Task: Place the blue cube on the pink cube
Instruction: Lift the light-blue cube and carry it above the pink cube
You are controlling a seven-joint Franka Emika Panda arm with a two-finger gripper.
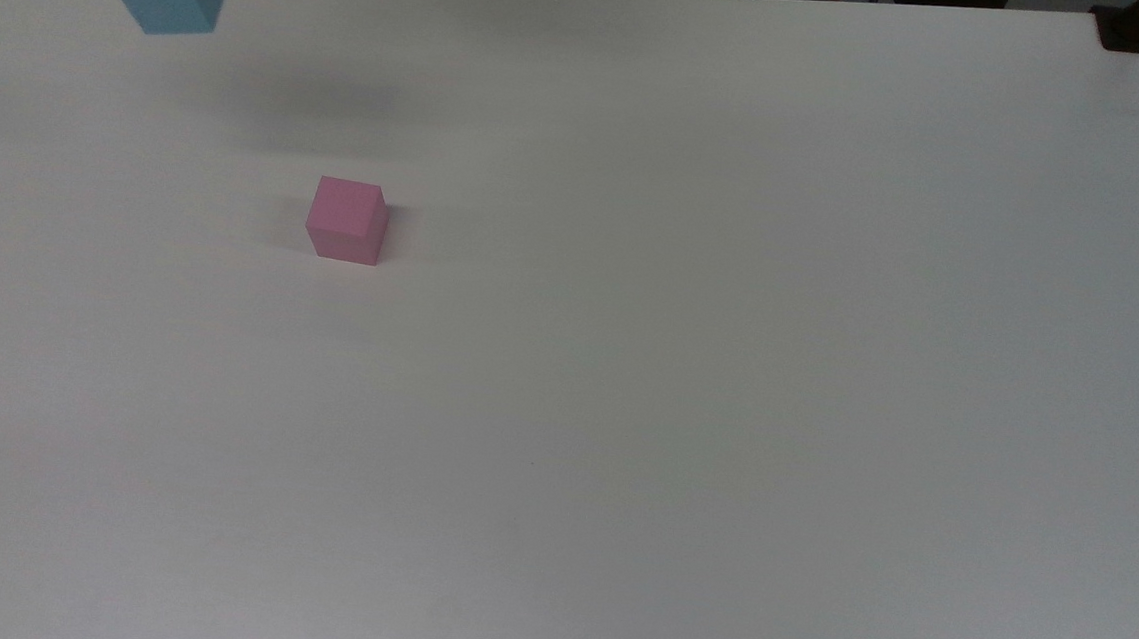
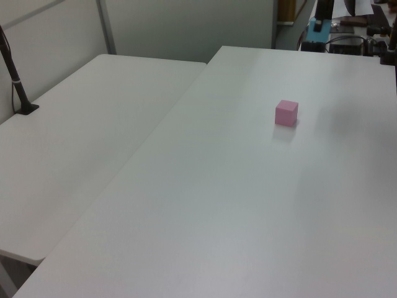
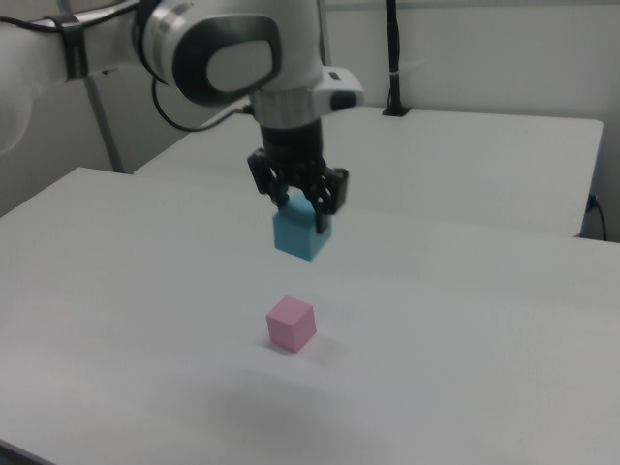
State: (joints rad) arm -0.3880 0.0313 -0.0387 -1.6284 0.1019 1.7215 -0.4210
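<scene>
My fingers (image 3: 300,205) clamped on the blue cube (image 3: 299,234), aloft | pink cube (image 3: 292,323) on the white counter (image 3: 465,320), at 6 o'clock below in the right view | black post (image 2: 13,74) well apart on neighbouring table (image 2: 74,130)

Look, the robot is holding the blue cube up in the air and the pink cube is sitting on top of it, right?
Not quite. The gripper does hold the blue cube in the air, but the pink cube sits on the table below, apart from it, as the right view shows.
</scene>
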